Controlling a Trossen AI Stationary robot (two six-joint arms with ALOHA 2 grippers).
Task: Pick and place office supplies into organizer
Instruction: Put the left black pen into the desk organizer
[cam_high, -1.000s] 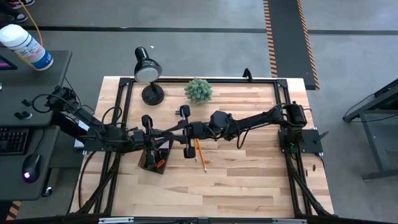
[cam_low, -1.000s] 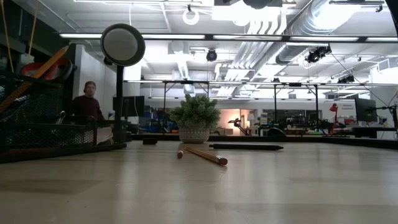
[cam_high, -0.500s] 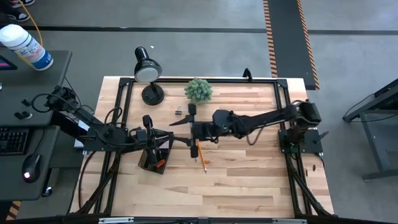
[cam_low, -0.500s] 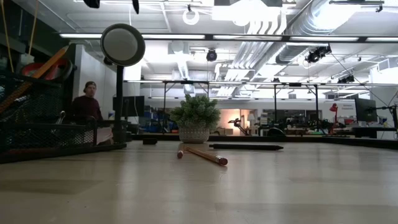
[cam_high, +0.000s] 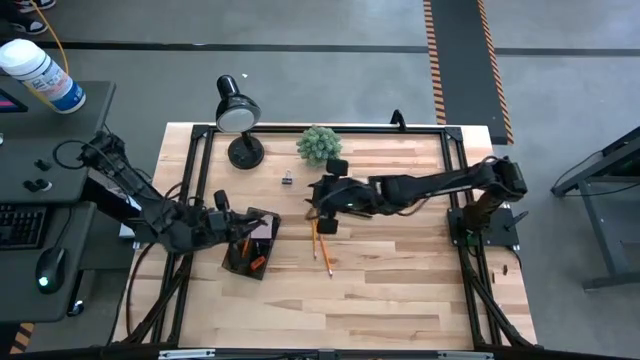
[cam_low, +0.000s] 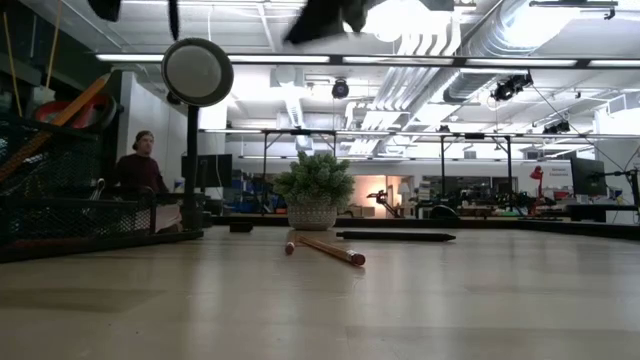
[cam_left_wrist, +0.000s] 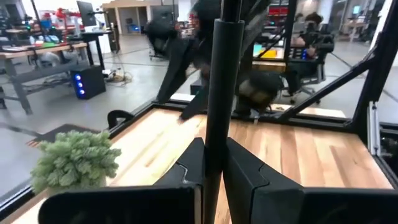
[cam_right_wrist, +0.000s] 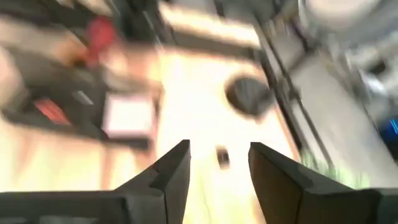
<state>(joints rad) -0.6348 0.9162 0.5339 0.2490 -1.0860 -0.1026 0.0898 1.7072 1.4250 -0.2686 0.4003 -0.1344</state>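
A: Over the organizer, at the table's left, we see the left gripper pinching a dark pen upright between its fingers, not yet let go.

B: And the right gripper?

A: Its fingers stand spread with nothing between them. It hangs above the middle of the table, near the 2 pencils and the binder clip.

B: How do we judge the pencils will handle?

A: Light, stiff and thin, we think. Round or faceted wood may roll or slip, so we would take 1 near its middle, across the shaft, so it does not tip.

B: And the clip?

A: Small and hard; we would close on its black body, not the wire loops.

B: Anything nearby to mind?

A: A black pen lying by the pencils, plus the plant and the lamp, both toward the far edge.
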